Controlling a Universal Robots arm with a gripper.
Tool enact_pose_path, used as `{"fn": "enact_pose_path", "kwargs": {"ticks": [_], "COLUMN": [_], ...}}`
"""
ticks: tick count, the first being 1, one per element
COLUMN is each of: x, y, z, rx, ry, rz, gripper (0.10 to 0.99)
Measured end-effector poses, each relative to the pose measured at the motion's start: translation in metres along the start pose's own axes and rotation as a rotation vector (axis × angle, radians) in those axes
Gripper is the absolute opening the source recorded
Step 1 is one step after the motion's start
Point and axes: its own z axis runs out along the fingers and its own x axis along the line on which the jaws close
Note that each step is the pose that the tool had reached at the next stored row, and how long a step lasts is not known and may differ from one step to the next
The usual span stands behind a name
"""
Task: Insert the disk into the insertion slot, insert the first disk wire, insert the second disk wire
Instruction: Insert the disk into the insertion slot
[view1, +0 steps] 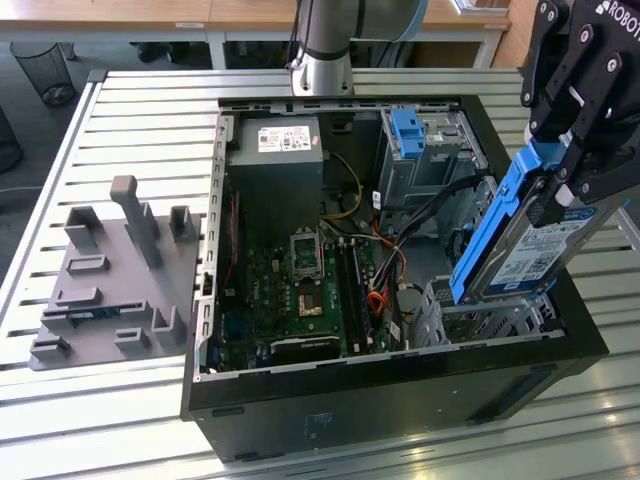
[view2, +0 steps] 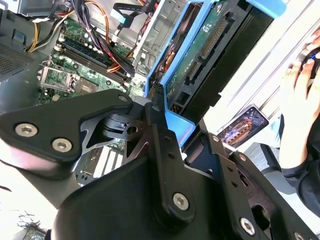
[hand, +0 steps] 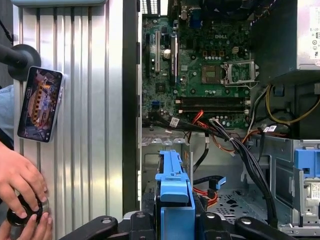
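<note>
Gripper (view1: 556, 190): jaws clamping the disk (view1: 512, 252). Disk-insertion step in hand, the insertion slot (view1: 487, 322) lying below the jaws. Seating is probably calling for alignment with its mouth.

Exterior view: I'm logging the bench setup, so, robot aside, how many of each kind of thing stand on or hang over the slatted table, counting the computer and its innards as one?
Open computer case: 1
Grey fixture plate: 1
Disk, held in the gripper: 1
Total: 3
</note>
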Motion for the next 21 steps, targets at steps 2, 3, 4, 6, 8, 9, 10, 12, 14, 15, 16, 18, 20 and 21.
{"fn": "enact_pose_path", "kwargs": {"ticks": [2, 3, 4, 6, 8, 9, 10, 12, 14, 15, 16, 18, 20, 21], "x": [-0.0010, -0.0015, -0.0022, -0.0036, -0.0049, -0.0055, -0.0060, -0.0069, -0.0080, -0.0085, -0.0090, -0.0102, -0.0118, -0.0125], "y": [0.0003, 0.0005, 0.0006, 0.0009, 0.0013, 0.0015, 0.0017, 0.0022, 0.0025, 0.0026, 0.0027, 0.0029, 0.0030, 0.0030], "z": [0.0019, 0.0027, 0.0035, 0.0046, 0.0057, 0.0062, 0.0067, 0.0076, 0.0085, 0.0090, 0.0095, 0.0105, 0.0119, 0.0126], "rx": [0.001, 0.001, 0.001, 0.001, 0.001, 0.001, 0.001, 0.001, 0.001, 0.001, 0.001, 0.001, 0.001, 0.001], "ry": [-0.0001, -0.0003, -0.0005, -0.0005, -0.0005, -0.0005, -0.0006, -0.0006, -0.0005, -0.0006, -0.0006, -0.0004, -0.0005, -0.0005], "rz": [0.000, 0.000, 0.000, 0.000, 0.000, 0.000, 0.000, 0.000, 0.000, 0.000, 0.000, 0.000, 0.000, 0.000], "gripper": [0.365, 0.365, 0.365, 0.365, 0.365, 0.365, 0.365, 0.365, 0.365, 0.365, 0.365, 0.365, 0.365, 0.365]}}
